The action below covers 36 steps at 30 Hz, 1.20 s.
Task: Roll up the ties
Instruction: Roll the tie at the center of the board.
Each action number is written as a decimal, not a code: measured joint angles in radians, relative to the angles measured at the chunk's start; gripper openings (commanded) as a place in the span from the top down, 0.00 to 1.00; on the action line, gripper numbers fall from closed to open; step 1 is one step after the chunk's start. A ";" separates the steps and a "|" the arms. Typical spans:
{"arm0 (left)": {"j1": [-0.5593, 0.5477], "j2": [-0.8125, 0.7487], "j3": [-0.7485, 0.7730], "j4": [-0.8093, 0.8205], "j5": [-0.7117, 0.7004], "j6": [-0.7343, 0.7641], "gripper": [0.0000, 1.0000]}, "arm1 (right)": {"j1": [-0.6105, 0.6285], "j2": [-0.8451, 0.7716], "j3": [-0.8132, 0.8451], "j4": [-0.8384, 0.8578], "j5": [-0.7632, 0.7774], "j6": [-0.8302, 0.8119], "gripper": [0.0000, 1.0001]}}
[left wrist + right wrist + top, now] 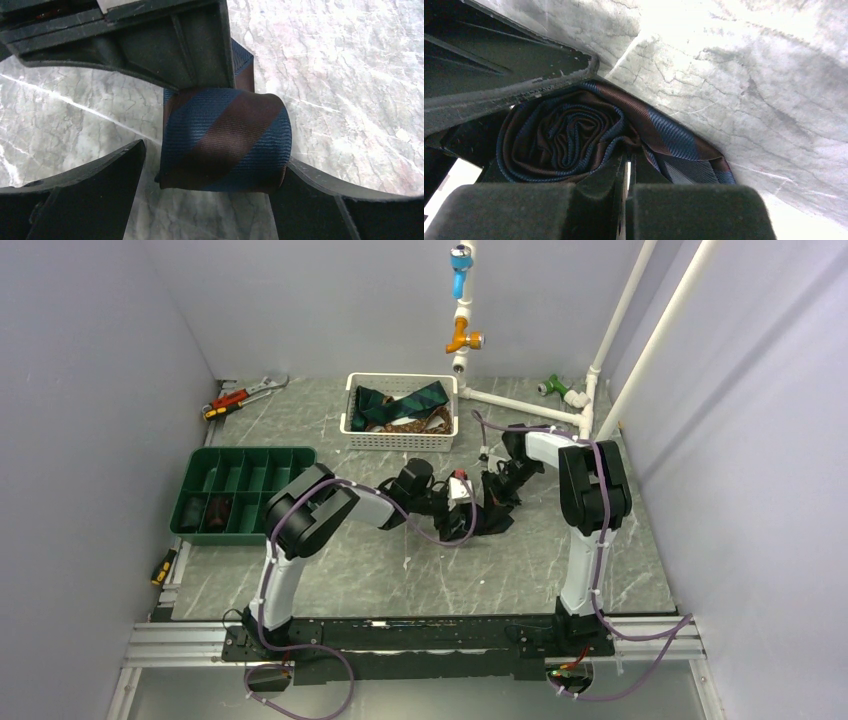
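— At the middle of the table (400, 570), what do we see?
— We see a rolled tie (225, 140), navy with brown stripes, both arms meeting over it.
— And the left gripper (216, 159)?
— Its jaws stand spread, one at each side of the roll; the one at four o'clock touches the cloth, the one at eight o'clock stands just apart.
— The right gripper (626, 167)?
— Pressed together against the roll's edge; whether cloth is nipped we cannot tell.
— Anything else?
— At twelve o'clock we see a white basket (400, 442) holding other ties (405, 400); at nine o'clock, a green tray (250, 451).
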 measured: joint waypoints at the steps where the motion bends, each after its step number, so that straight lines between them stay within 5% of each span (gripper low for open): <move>1: -0.003 0.006 0.003 0.012 0.004 -0.006 0.09 | 0.003 0.000 0.004 -0.003 0.011 0.001 1.00; 6: -0.014 0.035 0.011 0.073 0.009 -0.045 0.14 | 0.015 0.001 0.012 -0.010 0.034 0.003 1.00; 11: -0.029 0.072 0.054 0.092 0.017 -0.082 0.48 | 0.023 0.007 0.022 -0.015 0.039 0.003 1.00; 16: -0.038 0.064 0.061 0.050 -0.001 -0.058 0.65 | 0.019 0.011 0.034 -0.018 0.033 -0.003 0.95; 23: -0.020 -0.016 0.030 -0.106 -0.061 0.066 0.71 | 0.004 0.010 0.040 -0.014 -0.016 -0.043 0.60; 36: 0.000 -0.037 0.098 -0.323 -0.067 0.136 0.72 | -0.035 -0.125 0.009 -0.006 -0.061 -0.077 0.36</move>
